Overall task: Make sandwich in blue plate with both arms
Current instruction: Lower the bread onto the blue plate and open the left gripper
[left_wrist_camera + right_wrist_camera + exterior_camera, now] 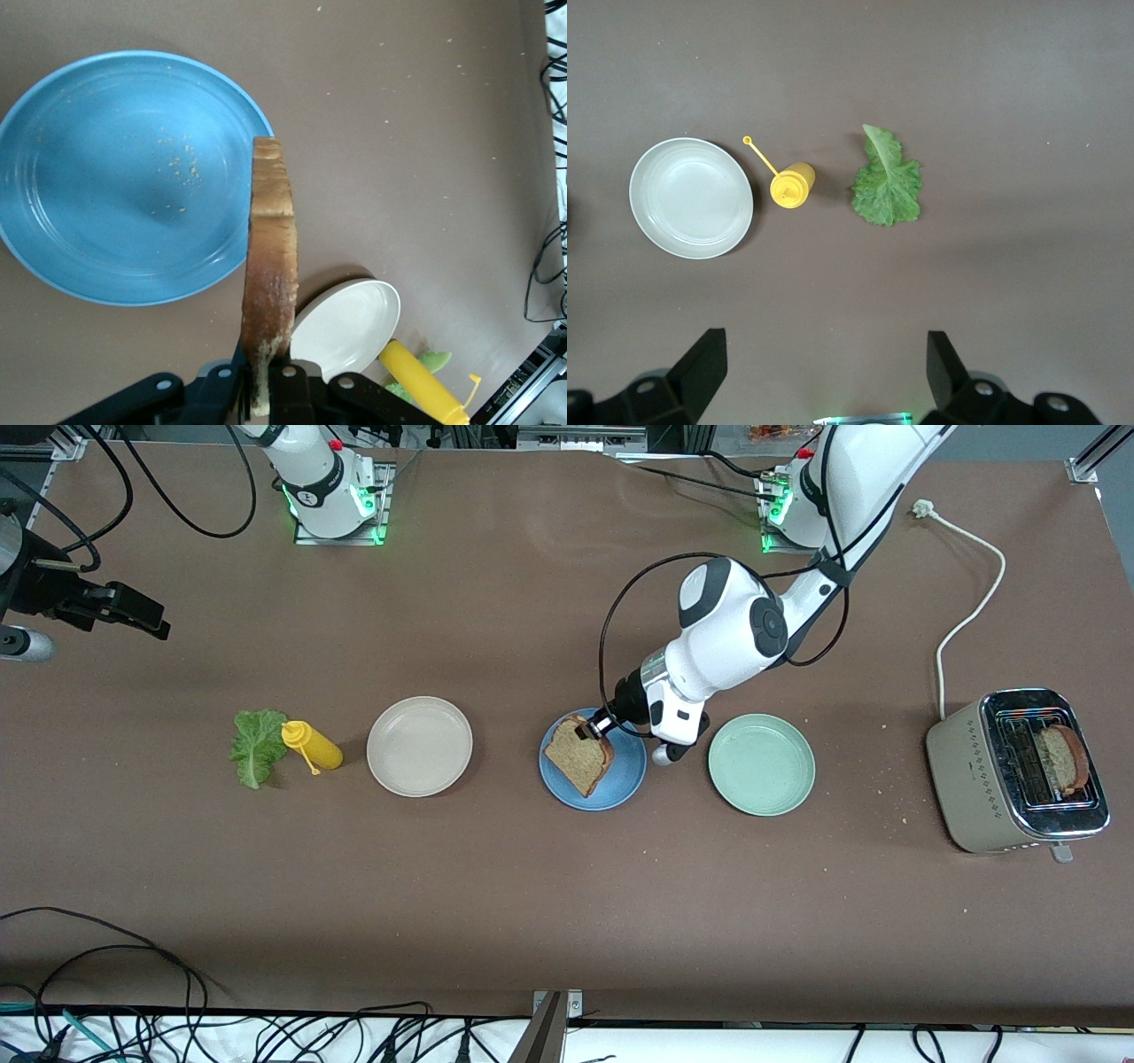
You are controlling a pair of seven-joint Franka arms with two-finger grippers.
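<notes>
- The round medium-blue plate (620, 790) lay on the brown desk (532, 921), and I take it as the landmark for everything else.
- The left hand (592, 731) hung over the blue plate, clenched on a brown speckled slice of toast (579, 755), pinching one edge so the slice hung on edge. That grip probably let it be lowered flat onto the plate as the sandwich's base.
- The plate itself held only crumbs; no sandwich had been built yet.
- Beside the blue plate, toward the left arm's end of the desk, sat a round pale green plate (761, 764), then a beige toaster (974, 779) with a second brown slice (1063, 759) standing in its slot, likely the top piece.
- Toward the right arm's end sat a round beige plate (419, 746), a yellow squeeze bottle (312, 746) and a ruffled green lettuce leaf (257, 746), apart from one another.
- The right hand (133, 613) waited with fingers spread and empty, above the desk at that end.
- The fingertips holding the toast were hard to make out.
</notes>
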